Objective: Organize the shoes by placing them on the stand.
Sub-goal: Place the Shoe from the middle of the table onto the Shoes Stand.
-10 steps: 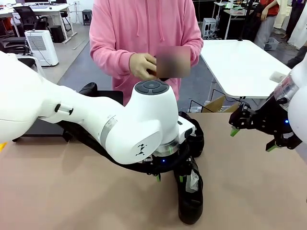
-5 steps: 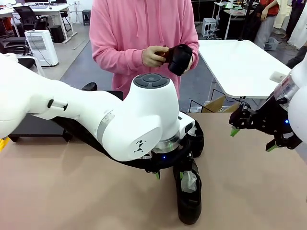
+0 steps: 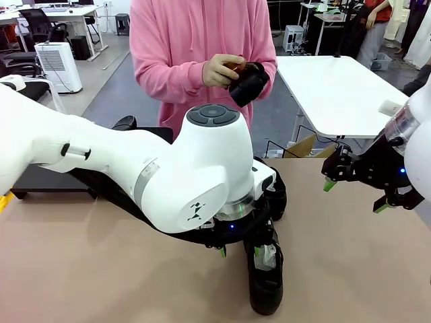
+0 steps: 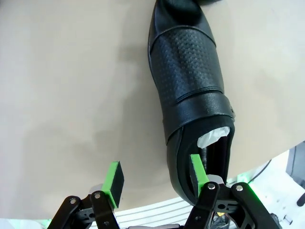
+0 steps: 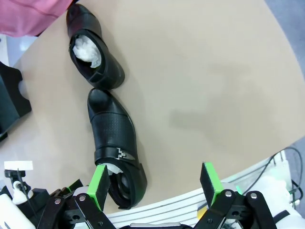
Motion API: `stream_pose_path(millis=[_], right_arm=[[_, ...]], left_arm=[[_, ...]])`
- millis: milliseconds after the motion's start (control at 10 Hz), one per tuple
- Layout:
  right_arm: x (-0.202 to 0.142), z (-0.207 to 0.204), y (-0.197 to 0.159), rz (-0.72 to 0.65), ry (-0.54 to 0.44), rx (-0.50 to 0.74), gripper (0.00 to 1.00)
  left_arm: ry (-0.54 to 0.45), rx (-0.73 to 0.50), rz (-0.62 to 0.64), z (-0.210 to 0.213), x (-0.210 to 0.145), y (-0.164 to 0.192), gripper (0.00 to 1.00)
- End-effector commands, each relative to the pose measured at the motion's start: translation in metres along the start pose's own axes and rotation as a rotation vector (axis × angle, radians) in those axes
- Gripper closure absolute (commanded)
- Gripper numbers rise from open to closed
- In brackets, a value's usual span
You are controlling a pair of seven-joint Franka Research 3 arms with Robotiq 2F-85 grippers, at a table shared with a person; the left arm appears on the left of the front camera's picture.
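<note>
A glossy black shoe (image 3: 266,286) with a strap lies on the tan table near its front edge, white paper in its opening. In the left wrist view my left gripper (image 4: 155,180) stands open over the heel of the shoe (image 4: 188,81). One green pad (image 4: 196,173) is inside the opening and the other pad (image 4: 114,183) is out over bare table. A second shoe (image 5: 94,59) lies just beyond it, its heel at the first one's toe. The person holds a third shoe (image 3: 248,82) and a brown brush at chest height. The black stand (image 3: 47,178) lies behind my left arm. My right gripper (image 3: 355,195) hovers open at the right.
My bulky left arm (image 3: 135,175) crosses the middle of the table and hides much of it. The person in a pink hoodie (image 3: 195,40) stands at the far edge. A white table (image 3: 337,87) is behind on the right. Bare tabletop (image 5: 214,95) spreads right of the shoes.
The person has brought the shoe up and turned it in their hands with the brush. My left arm has shifted slightly; both table shoes and my right gripper stay put.
</note>
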State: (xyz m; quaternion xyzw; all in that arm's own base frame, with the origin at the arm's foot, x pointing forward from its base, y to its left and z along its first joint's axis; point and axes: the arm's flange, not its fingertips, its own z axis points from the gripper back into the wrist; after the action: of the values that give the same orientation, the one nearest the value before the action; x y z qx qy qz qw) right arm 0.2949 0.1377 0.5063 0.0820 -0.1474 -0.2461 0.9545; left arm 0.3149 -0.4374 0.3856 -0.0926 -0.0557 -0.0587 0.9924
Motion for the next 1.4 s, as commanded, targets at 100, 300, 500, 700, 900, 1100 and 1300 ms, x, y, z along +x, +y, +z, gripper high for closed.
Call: stream_pose_path(millis=[100,300,500,700,900,1100,1300], right_arm=[[0.004,-0.001,0.001,0.008,0.001,0.025,0.0],[0.004,-0.001,0.001,0.008,0.001,0.025,0.0],[0.004,-0.001,0.001,0.008,0.001,0.025,0.0],[0.004,-0.001,0.001,0.008,0.001,0.025,0.0],[0.004,-0.001,0.001,0.008,0.001,0.025,0.0],[0.004,-0.001,0.001,0.008,0.001,0.025,0.0],[0.004,-0.001,0.001,0.008,0.001,0.025,0.0]], left_arm=[[0.05,0.016,0.028,-0.019,0.007,-0.004,0.27],[0.063,0.029,0.018,-0.032,0.013,-0.011,0.27],[0.113,0.04,-0.017,-0.041,0.015,-0.023,0.49],[0.129,0.069,-0.012,-0.041,0.015,-0.024,0.82],[0.129,0.082,-0.013,-0.041,0.014,-0.024,1.0],[0.132,0.088,-0.013,-0.04,0.013,-0.022,1.0],[0.159,0.075,-0.019,-0.044,0.019,-0.017,1.0]])
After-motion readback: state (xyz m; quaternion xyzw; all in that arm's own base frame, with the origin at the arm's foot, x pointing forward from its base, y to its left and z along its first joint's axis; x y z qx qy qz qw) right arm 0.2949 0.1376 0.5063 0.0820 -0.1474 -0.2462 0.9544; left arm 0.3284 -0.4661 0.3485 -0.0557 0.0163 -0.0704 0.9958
